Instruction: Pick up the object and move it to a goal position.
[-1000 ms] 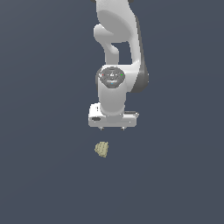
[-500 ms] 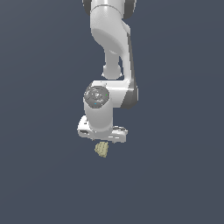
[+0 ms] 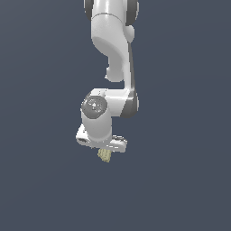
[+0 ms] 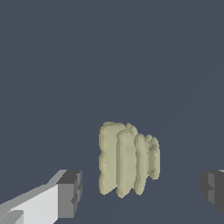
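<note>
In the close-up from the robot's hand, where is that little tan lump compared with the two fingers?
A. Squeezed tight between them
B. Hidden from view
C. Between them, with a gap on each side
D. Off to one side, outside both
C: in the wrist view the tan ridged chunk sits between the two dark finger pads, with bare floor showing on either side, so the gripper is open around it.

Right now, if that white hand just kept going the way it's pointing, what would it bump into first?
Probably the khaki ridged chunk: it sits between the hand's open fingers, though depth is unclear.
</note>
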You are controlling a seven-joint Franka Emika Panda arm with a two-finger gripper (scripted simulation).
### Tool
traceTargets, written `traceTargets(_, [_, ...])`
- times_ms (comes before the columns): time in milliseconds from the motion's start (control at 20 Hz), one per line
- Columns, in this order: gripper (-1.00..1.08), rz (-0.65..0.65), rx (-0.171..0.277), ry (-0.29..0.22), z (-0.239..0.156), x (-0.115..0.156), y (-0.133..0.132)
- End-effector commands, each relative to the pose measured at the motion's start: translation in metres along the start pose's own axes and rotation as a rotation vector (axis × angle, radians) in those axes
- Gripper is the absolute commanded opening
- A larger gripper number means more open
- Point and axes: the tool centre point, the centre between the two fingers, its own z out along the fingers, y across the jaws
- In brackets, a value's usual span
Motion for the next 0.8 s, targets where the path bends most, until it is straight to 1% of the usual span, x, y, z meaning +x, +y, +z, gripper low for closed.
traceTargets(0, [1.0,0.0,0.0,0.0,0.0,0.0,0.0])
traceTargets(200, [1.0,0.0,0.0,0.001,0.01,0.0,0.0])
traceTargets(550, [1.0,0.002,0.0,0.001,0.046,0.0,0.0])
traceTargets(750, [1.0,0.002,0.0,0.002,0.051,0.001,0.0])
